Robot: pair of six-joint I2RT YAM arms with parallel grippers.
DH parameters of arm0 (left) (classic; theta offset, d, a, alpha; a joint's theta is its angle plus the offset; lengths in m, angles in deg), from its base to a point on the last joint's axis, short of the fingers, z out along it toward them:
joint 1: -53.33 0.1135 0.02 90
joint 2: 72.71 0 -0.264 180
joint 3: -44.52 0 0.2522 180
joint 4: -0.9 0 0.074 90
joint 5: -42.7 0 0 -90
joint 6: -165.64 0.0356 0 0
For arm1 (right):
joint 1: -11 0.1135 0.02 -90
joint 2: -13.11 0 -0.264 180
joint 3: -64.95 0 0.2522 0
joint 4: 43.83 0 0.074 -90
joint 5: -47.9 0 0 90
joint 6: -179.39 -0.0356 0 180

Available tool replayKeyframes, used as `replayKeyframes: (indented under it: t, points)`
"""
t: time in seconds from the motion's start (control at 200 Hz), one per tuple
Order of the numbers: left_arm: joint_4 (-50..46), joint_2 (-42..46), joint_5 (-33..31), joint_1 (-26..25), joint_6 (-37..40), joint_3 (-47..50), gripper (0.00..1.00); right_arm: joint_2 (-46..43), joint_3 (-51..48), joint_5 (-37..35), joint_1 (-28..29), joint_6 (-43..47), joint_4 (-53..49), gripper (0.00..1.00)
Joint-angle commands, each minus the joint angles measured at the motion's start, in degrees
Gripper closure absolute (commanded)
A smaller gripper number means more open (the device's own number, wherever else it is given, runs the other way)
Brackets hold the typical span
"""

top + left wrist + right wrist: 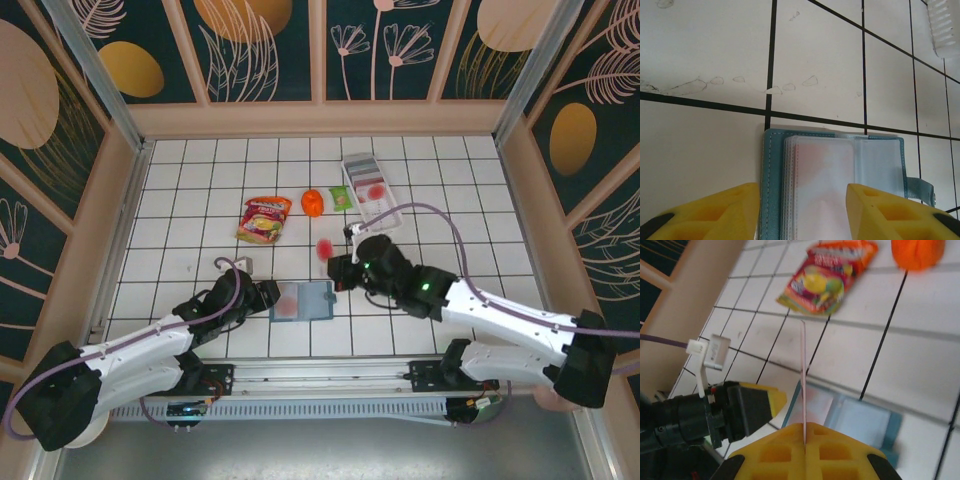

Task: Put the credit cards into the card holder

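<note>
**Right gripper (pixel 805 429) presenting one credit card (pixel 803 370) edge-on above the open card holder (pixel 303 300) while the left gripper (pixel 802 200) is steadying it.**

The right gripper's yellow fingers (pixel 775 455) are pressing flat together on the card's lower edge. This is holding it upright and thin-side forward, probably so the edge can be slid into a sleeve. Below it, at lower centre of the top view, the card holder is lying open on the tiled table (pixel 180 200). The left gripper is standing about half open, gripping nothing, its fingers straddling the holder's left page, seemingly to stop the sleeves from shifting. Whether they are actually pressing on it cannot be told. A pink tint behind the front sleeve is suggesting a card already inside. Further credit cards seem to be waiting in the white tray (pixel 352 160) at upper centre.
</note>
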Motion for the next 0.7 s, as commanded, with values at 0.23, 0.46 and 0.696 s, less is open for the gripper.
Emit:
replayKeyframes:
  t: [0.23,0.46,0.696]
  points:
    - [2.1,-0.2,2.6,-0.4,-1.5,0.6,0.55,15.4,-1.9,-1.2,5.8,-23.7,10.9,1.0]
    - [3.3,-1.7,4.0,-0.4,-1.2,0.8,0.59,21.6,-3.2,1.6,5.8,-25.6,13.3,1.0]
    - [5.8,-5.2,7.8,-0.4,-0.1,1.0,0.63,23.8,-4.3,2.8,5.7,-25.6,15.1,1.0]
